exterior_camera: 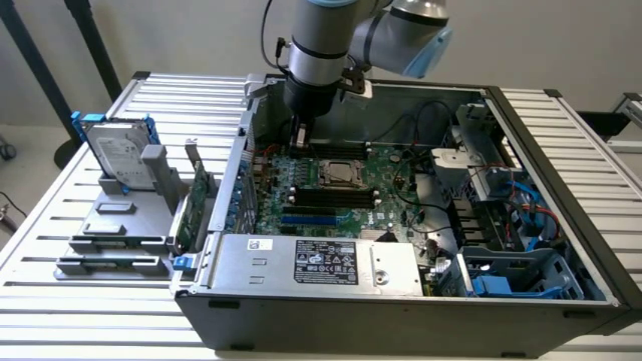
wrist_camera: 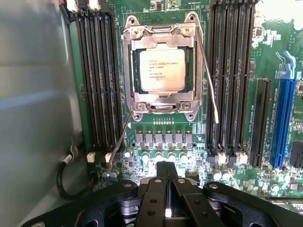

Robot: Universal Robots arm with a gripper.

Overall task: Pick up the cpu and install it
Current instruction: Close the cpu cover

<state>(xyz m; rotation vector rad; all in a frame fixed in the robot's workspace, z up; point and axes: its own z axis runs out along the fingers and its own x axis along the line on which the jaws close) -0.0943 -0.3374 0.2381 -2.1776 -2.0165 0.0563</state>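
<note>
The cpu (wrist_camera: 162, 70), a small square chip with a silvery top and printed text, lies flat in its socket on the green motherboard (wrist_camera: 165, 142), framed by a metal bracket (wrist_camera: 163, 101). Two thin wire levers (wrist_camera: 209, 78) angle away from the socket's sides. In the exterior view the cpu (exterior_camera: 341, 174) sits mid-board inside the open computer case (exterior_camera: 401, 316). My gripper (exterior_camera: 299, 139) hangs just above the board, beside the cpu toward the exterior view's left. Its black fingers (wrist_camera: 165, 182) are shut together with nothing between them, a short way off the socket.
Black memory slots (wrist_camera: 97, 75) flank the socket on both sides, with a blue slot (wrist_camera: 283, 113) beyond. The case wall (wrist_camera: 33, 118) is close beside the gripper. A power supply (exterior_camera: 321, 263) fills the case front. Outside, a hard drive (exterior_camera: 120, 150) and green card (exterior_camera: 201, 199) stand on a grey rack.
</note>
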